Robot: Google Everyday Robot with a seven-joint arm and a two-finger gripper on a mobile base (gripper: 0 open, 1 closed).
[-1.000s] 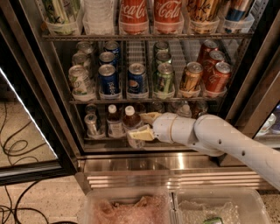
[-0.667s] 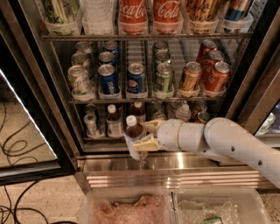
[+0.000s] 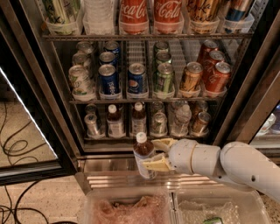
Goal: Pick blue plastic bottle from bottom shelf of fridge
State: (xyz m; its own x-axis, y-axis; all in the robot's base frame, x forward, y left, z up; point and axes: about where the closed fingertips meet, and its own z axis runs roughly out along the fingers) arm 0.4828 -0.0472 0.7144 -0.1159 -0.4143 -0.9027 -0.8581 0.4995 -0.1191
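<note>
My gripper (image 3: 156, 154) is shut on the blue plastic bottle (image 3: 144, 155), a small clear bottle with a white cap, dark brown drink and a whitish label. I hold it upright in front of the fridge (image 3: 52, 87), out past the bottom shelf (image 3: 144, 136) and above the stainless steel base (image 3: 105, 164). My white arm (image 3: 227, 164) reaches in from the right. Two similar bottles (image 3: 115, 121) still stand on the bottom shelf, with small cans and a clear crinkled bottle (image 3: 182, 117) beside them.
The rack above holds soda cans, among them blue Pepsi cans (image 3: 109, 78). The top rack holds Coca-Cola cans (image 3: 134, 12). The glass door (image 3: 22, 131) stands open at left. Two clear plastic bins (image 3: 131, 205) sit below the fridge. Cables (image 3: 13, 148) lie on the floor at left.
My gripper has drawn the bottle out of the bottom shelf, towards the camera and lower, so it now hangs in front of the fridge base.
</note>
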